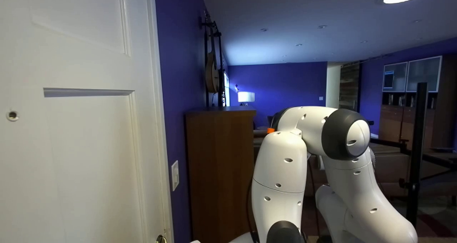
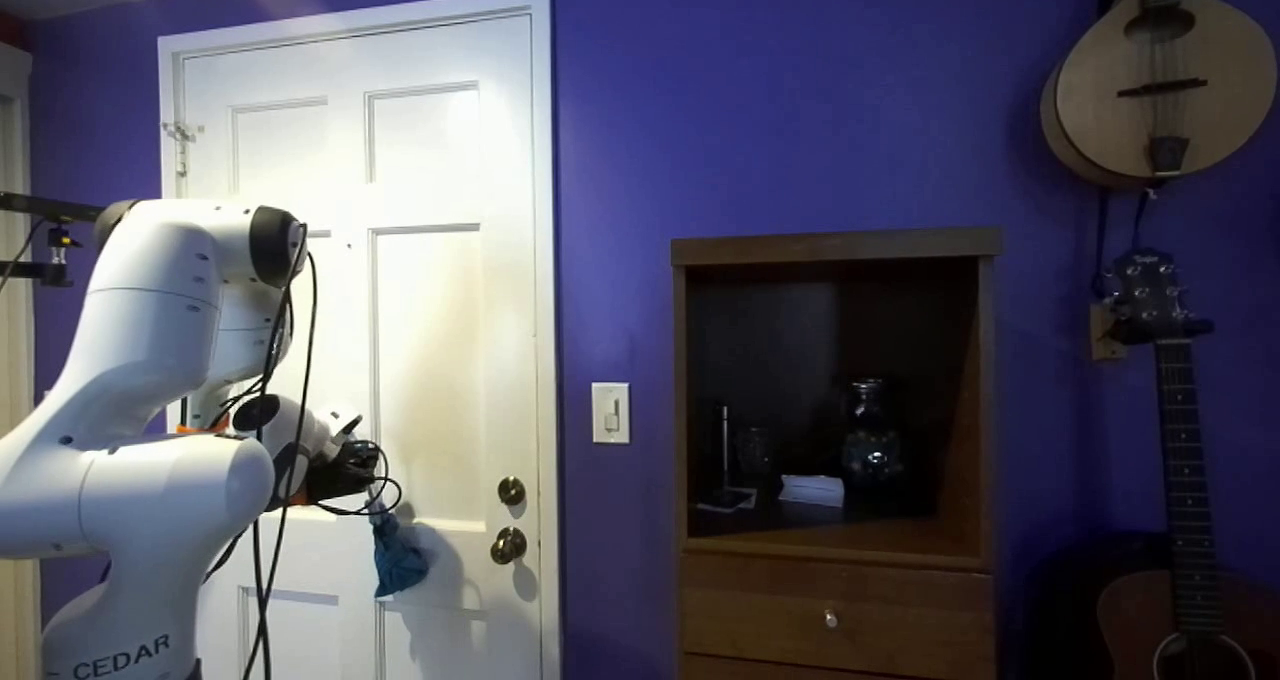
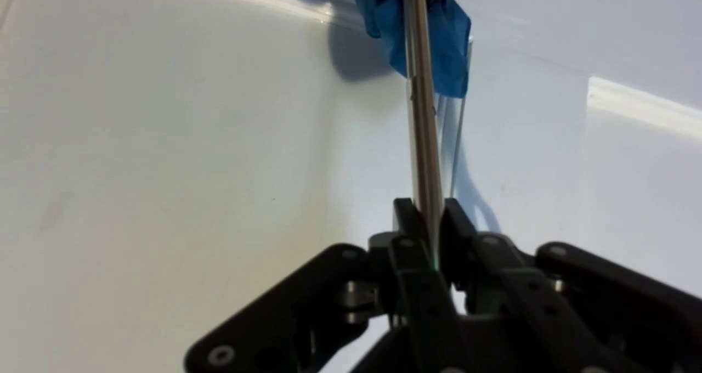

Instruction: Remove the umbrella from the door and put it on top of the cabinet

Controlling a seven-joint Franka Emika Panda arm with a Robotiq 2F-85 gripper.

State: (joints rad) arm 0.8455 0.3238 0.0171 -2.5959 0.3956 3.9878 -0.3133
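Slippage looks the likeliest trouble: the black two-fingered gripper (image 3: pixel 429 213) pinches only the slim metal shaft (image 3: pixel 424 137) of the blue folded umbrella (image 3: pixel 421 99), just before the white panelled door (image 2: pixel 430 360), so knocking that door could twist it loose. Creased blue cloth (image 2: pixel 400 560) hangs bunched below the gripper.
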